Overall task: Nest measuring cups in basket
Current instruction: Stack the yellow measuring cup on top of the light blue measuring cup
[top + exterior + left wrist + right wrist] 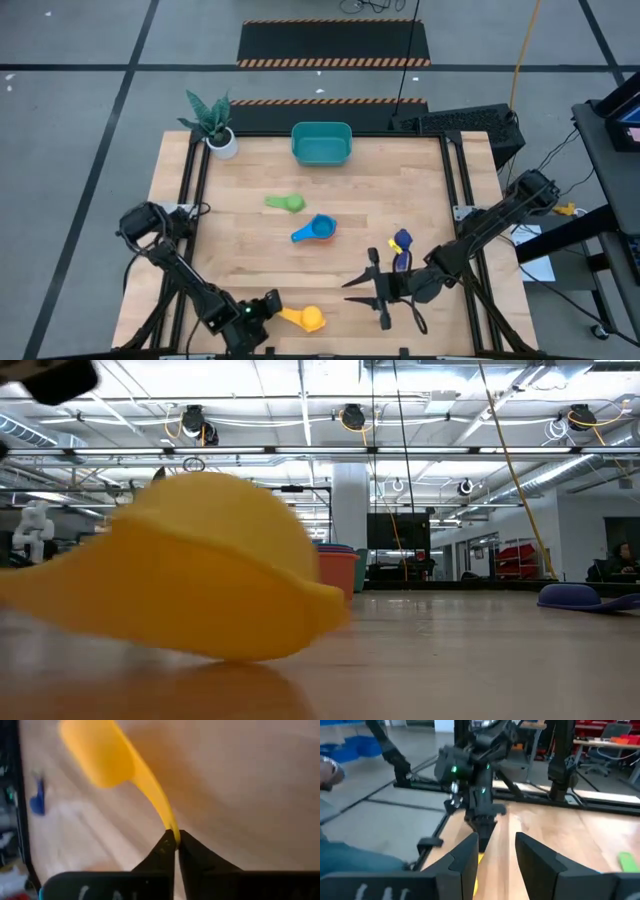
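A yellow measuring cup (310, 320) lies near the table's front edge, and my left gripper (278, 312) is shut on its handle. In the low view its bowl (190, 570) fills the left half, dome up, on the wood. My right gripper (355, 285) hovers open to its right, above the table and pointing toward the left arm, with nothing between its fingers (465, 857). A green cup (287, 203), a blue cup inside an orange one and a navy cup (402, 241) lie on the table. The teal basket (321, 144) stands at the far edge. My left gripper pinches the free end of the yellow cup's handle (171, 827) between its two fingertips (162, 851). The fingers slant down from the table's near left and lie along the handle. The bowl (97, 755) stretches away beyond them and rests on the table.
A small white plant pot (222, 142) stands at the far left corner beside the basket. Dark frame rails (190, 190) run along the table's left and right sides. Bare wood lies between the cups and the basket.
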Robot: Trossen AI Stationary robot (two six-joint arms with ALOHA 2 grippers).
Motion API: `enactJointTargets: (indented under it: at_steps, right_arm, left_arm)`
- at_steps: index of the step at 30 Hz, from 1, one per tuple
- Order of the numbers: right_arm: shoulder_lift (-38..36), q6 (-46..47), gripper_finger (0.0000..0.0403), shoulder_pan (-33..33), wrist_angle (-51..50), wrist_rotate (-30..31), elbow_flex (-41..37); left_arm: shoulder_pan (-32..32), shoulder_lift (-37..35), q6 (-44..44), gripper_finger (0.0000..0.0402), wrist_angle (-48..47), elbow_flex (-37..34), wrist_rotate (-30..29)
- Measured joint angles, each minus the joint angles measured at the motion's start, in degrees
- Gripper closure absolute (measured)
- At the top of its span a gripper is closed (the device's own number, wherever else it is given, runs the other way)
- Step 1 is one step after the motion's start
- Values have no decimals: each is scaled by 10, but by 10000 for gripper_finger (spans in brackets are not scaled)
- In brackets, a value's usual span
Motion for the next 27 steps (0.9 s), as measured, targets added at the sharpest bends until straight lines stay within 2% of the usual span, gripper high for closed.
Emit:
enactJointTargets:
  at_steps: [7, 14, 19, 23, 27]
  right_arm:
    - [-48, 0, 277, -5, -109, 2, 0]
    - [-99, -15, 277, -5, -181, 5, 0]
    - [-138, 1, 277, 0, -237, 5, 0]
    - [-158, 1, 277, 4, -281, 5, 0]
    - [-171, -5, 277, 3, -304, 5, -1]
  left_arm:
    - [55, -78, -137, 388, -1, 0, 4]
    - [113, -167, -213, 391, 2, -2, 4]
    - [133, -241, -258, 396, 3, -32, 18]
    - [138, -304, -256, 389, 104, -92, 37]
    - [161, -334, -246, 395, 282, -182, 110]
